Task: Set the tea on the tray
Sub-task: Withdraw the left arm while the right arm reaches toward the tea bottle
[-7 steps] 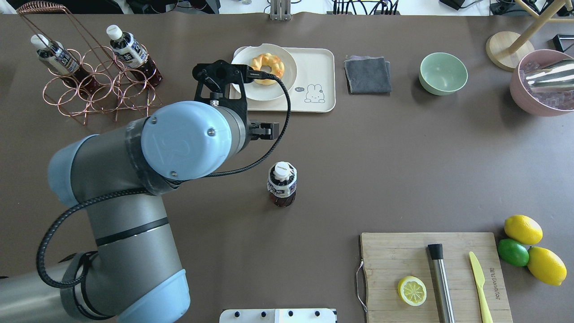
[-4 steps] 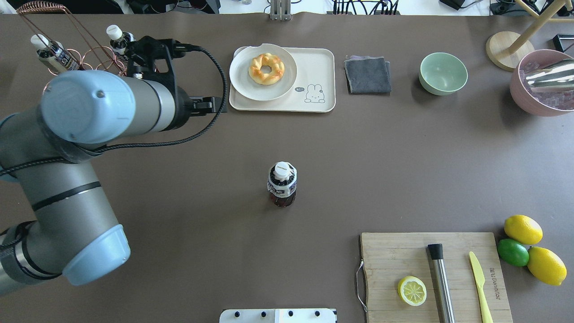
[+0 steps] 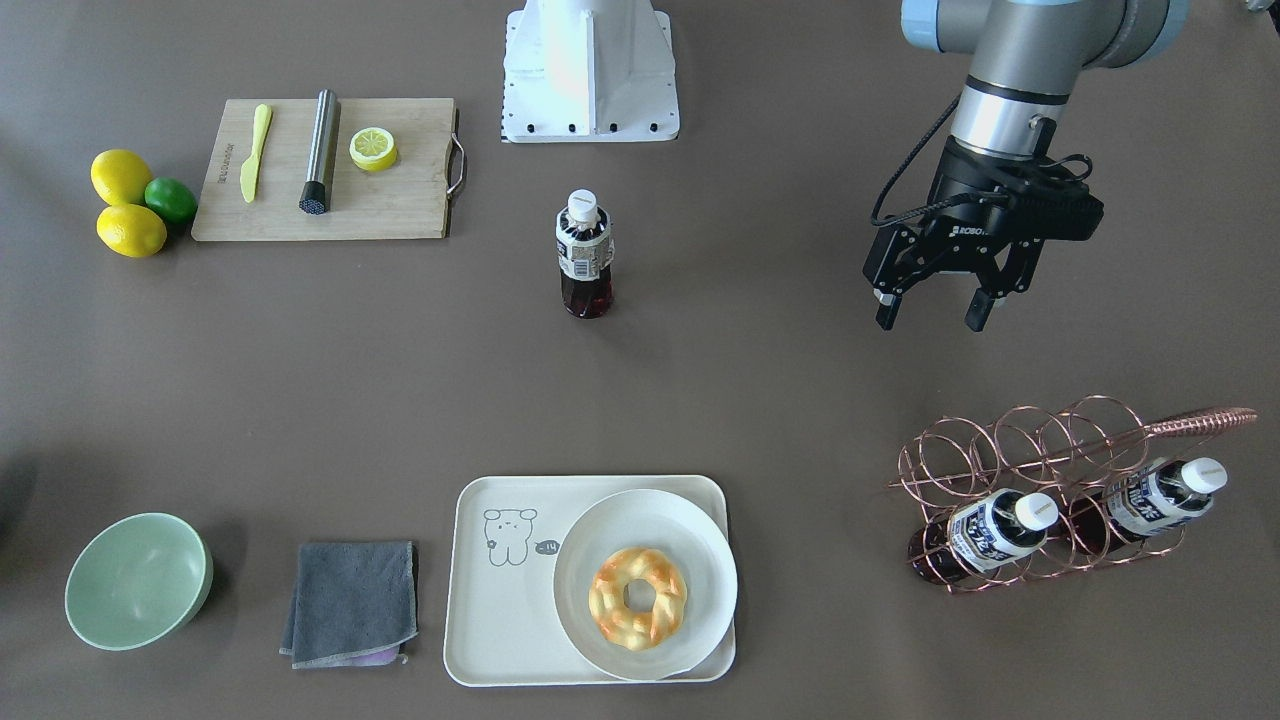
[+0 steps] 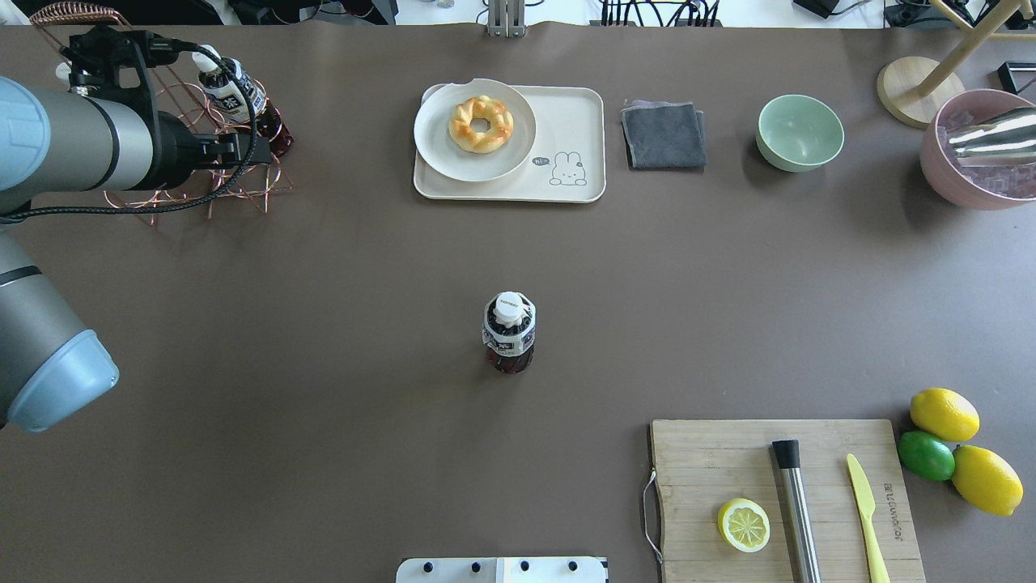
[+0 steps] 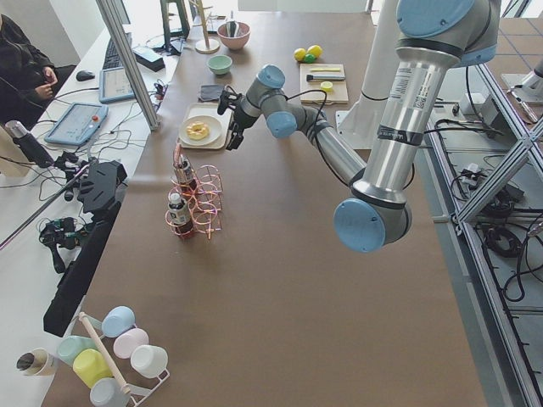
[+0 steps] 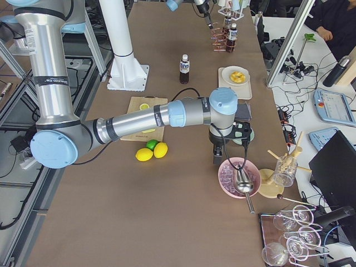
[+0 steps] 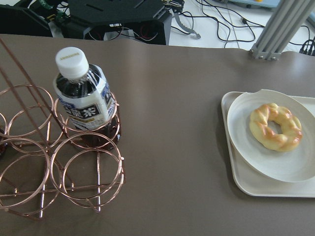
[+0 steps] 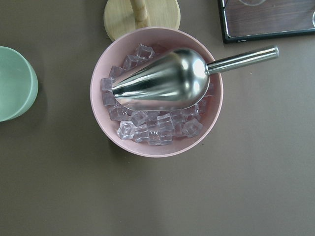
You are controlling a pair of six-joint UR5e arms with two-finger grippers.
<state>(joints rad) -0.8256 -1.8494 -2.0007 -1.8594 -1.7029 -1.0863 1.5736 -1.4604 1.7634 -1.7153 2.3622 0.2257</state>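
Tea bottle (image 4: pixel 509 332) stands upright, alone, mid-worktop, a bit nearer the robot-side edge. It is well apart from the tray (image 4: pixel 571 113), which sits at the middle of the far edge. Not on the tray, so the task is not done.

Left gripper (image 3: pixel 930 322) has its fingers spread and holds nothing. It hangs near the far-left corner, just robot-side of the copper rack (image 3: pixel 1000 440), which holds two more bottles (image 3: pixel 995 530) upright in its rings. Right gripper (image 6: pixel 217 158) is over the ice bowl (image 8: pixel 156 93) at the far-right corner; its jaws are open.

Risks as I see them:
- Three lookalike bottles. The left wrist view is on a rack bottle, so the pick target is ambiguous.
- A rack pick could go badly: fingers may snag the wire, and the light frame may drag or tip.
- The plate (image 4: pixel 518 129) with doughnut (image 4: pixel 481 124) covers most of the tray, leaving only the bear end free. A base set on the plate rim or tray lip tips the tall, narrow bottle.
- Slick round plastic could twist in the pinch.
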